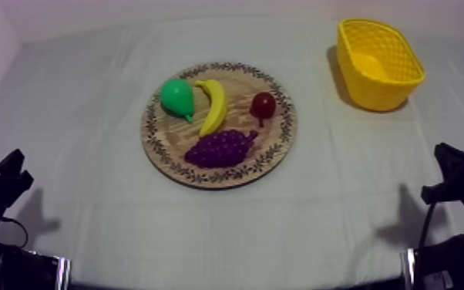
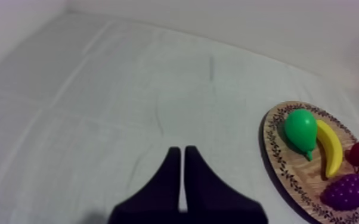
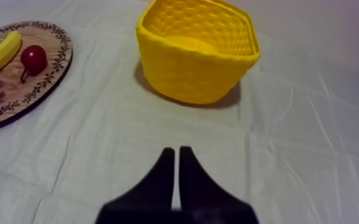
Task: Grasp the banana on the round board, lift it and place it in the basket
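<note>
Resting low at either side of the counter, both arms sit back from the fruit, the left arm at the near left edge of the top view and the right arm at the near right edge, each throwing a shadow on the grey-white cloth. The left claw has its two black fingers pressed together in a narrow wedge, gripping nothing, and hangs over bare cloth well apart from the round wooden board. The right claw is likewise closed on itself with nothing between its fingers, and points toward the yellow basket without touching it. That basket stands upright at the far right of the counter, mouth up, its woven floor in plain sight. The board, with its patterned rim, lies in the middle of the counter and carries four toy fruit. The banana lies on the board's far half, just beside the green pear on the left arm's side, with the small red fruit near it on the right arm's side. The purple bunch of grapes sits on the near half, close under the banana's lower tip. Banana and basket are well apart.
</note>
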